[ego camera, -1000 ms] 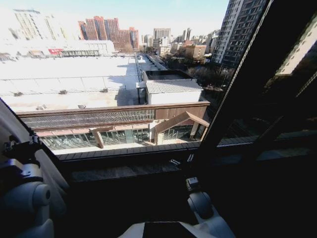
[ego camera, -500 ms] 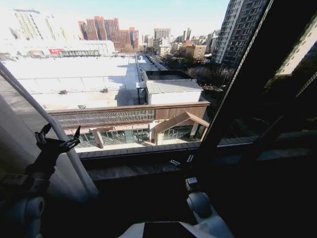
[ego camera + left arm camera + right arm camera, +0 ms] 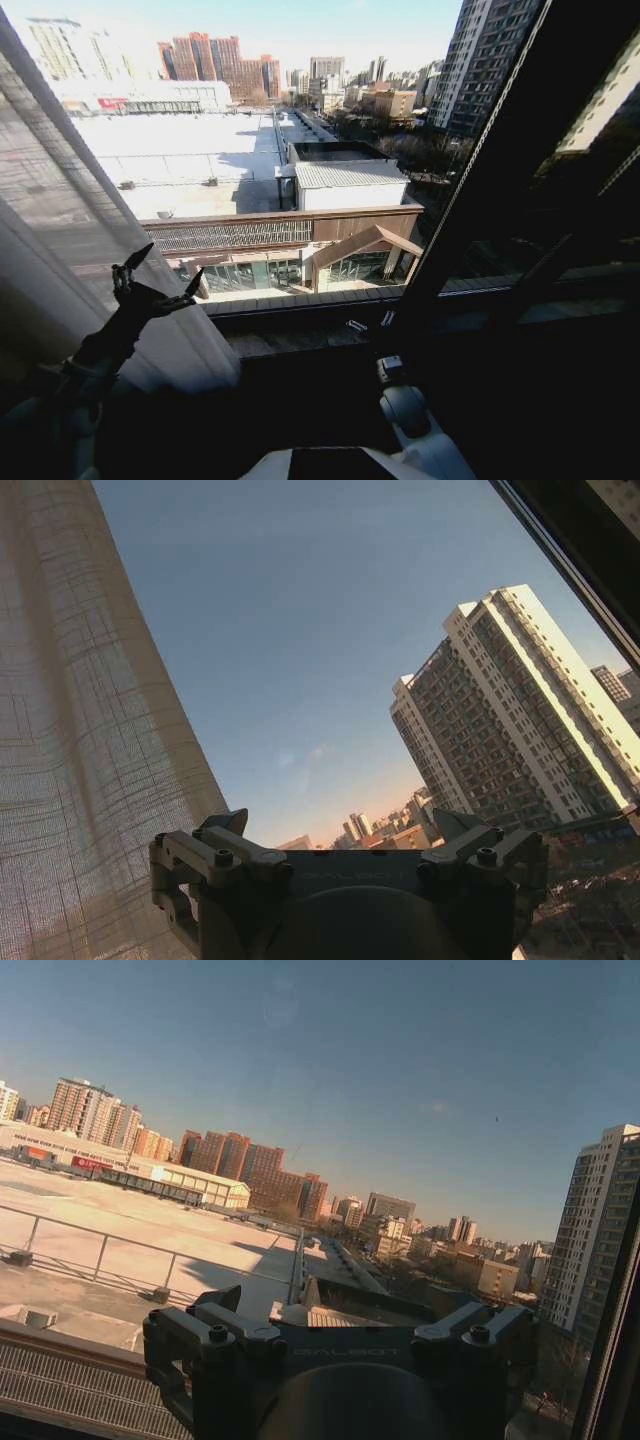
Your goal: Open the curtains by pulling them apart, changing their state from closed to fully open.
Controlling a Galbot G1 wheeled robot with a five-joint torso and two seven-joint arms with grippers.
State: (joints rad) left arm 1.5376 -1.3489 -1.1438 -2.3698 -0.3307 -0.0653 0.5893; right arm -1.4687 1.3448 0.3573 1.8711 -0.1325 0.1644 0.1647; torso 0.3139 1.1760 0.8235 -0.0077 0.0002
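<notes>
head view: thin curtain at the left side

the curtains (image 3: pixel 60 230) are see-through white cloth with a fine woven grid, hanging in soft folds at the left. the left end effector (image 3: pixel 158 272) is spread apart, just beside the cloth. the right end effector (image 3: pixel 340 1325) is spread apart too, facing the window glass (image 3: pixel 300 130).

Sheer coarse-woven cloth curtains (image 3: pixel 70 760), matt dark metal left gripper (image 3: pixel 158 272)
</notes>
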